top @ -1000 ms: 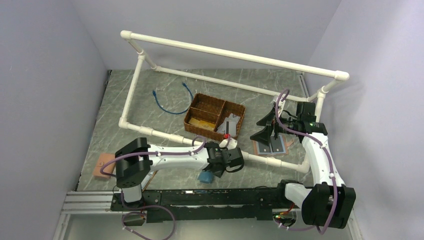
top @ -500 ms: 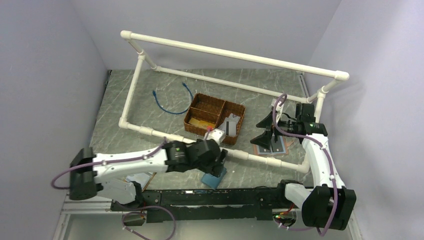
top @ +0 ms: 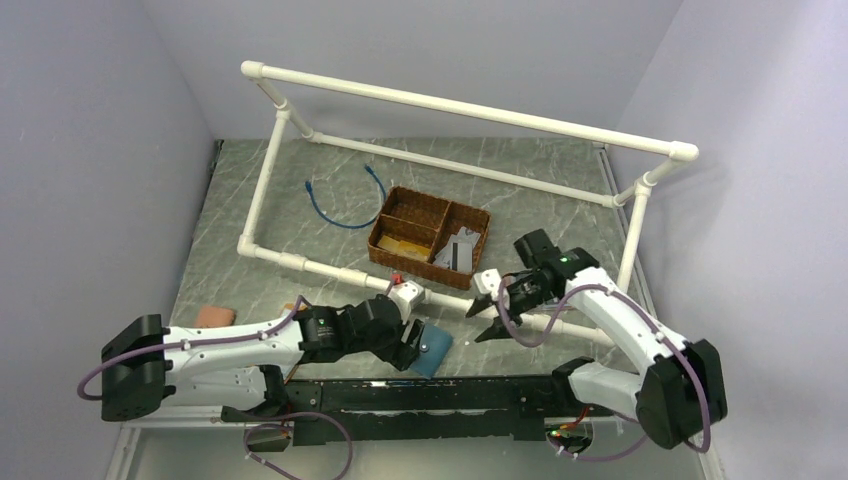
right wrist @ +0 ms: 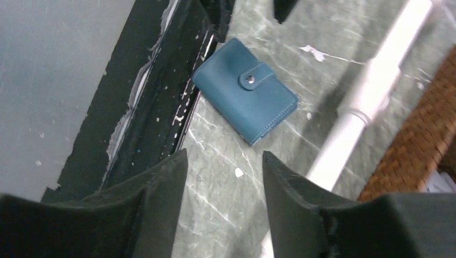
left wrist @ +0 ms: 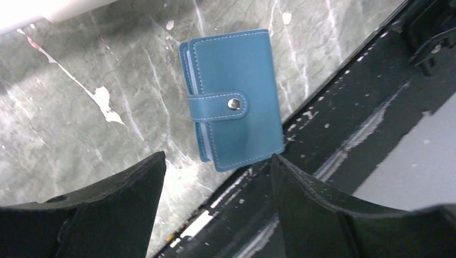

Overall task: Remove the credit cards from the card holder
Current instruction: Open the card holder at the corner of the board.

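Note:
The slate-blue card holder (top: 434, 349) lies flat on the marble table at its near edge, folded shut with its strap tab snapped. It shows again in the left wrist view (left wrist: 234, 99) and the right wrist view (right wrist: 244, 88). The credit cards are hidden inside it. My left gripper (left wrist: 218, 158) hovers just short of the holder's near end, open, with nothing between its fingers. My right gripper (right wrist: 225, 156) hangs open to the right of the holder and apart from it, also with nothing in it; from above this gripper (top: 482, 312) points left toward the holder.
A white pipe frame (top: 330, 272) crosses just behind the holder, and its near rail (right wrist: 365, 102) runs beside my right gripper. Behind it stands a wicker basket (top: 430, 235) with items. A blue cable (top: 340, 205) lies further back. An orange-tan holder (top: 212, 316) sits at the left. A black rail (top: 400, 395) borders the near edge.
The right arm swung from the back right down toward the card holder, and its jaws narrowed. The left arm stretched low, its jaws spread wider, and the holder shifted slightly right.

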Controlling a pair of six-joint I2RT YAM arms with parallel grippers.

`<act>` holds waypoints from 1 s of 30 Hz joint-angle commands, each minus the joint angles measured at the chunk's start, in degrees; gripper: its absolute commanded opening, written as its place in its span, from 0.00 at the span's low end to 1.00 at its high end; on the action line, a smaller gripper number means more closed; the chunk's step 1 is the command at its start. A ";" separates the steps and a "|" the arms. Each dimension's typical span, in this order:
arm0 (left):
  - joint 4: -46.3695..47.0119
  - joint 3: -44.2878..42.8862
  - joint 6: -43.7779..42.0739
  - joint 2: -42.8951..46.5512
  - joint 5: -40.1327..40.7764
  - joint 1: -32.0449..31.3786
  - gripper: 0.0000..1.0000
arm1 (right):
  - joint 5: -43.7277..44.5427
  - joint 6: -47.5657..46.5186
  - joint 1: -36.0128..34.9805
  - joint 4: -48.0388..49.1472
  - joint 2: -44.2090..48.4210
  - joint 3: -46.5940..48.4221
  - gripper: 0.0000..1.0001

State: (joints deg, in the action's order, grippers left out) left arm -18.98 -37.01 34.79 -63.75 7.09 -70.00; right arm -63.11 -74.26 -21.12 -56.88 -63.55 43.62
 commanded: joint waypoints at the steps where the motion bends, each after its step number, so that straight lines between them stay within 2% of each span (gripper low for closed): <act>1: 12.76 3.52 -9.85 -1.56 2.91 -0.44 0.76 | 5.16 -4.87 -7.69 7.35 -3.81 -0.21 0.46; 2: 14.98 4.33 -10.89 -2.13 3.64 -0.55 0.76 | 7.34 -3.33 -9.56 9.94 -4.17 -0.77 0.41; 5: 20.52 6.04 -12.30 -3.77 5.71 -1.24 0.75 | 10.83 -1.75 -11.80 12.58 -4.66 -1.83 0.33; 10: 25.05 6.77 -12.01 -6.35 10.19 -4.34 0.73 | 12.40 0.45 -11.30 13.86 -4.12 -1.98 0.31; 17: 20.64 2.95 -8.27 -11.73 19.73 -10.04 0.65 | 11.74 1.40 -9.68 13.53 -3.57 -1.78 0.31; 26: 14.12 -2.22 -6.57 -17.75 28.09 -13.22 0.61 | 11.31 1.48 -9.01 13.18 -3.25 -1.95 0.30; 30: 14.12 -2.82 -5.92 -19.28 29.32 -13.23 0.49 | 11.21 1.48 -9.02 13.00 -3.20 -2.04 0.30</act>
State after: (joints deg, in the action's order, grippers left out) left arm -3.27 -38.09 27.90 -81.78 31.55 -82.87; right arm -50.43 -72.40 -30.30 -44.49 -67.75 41.50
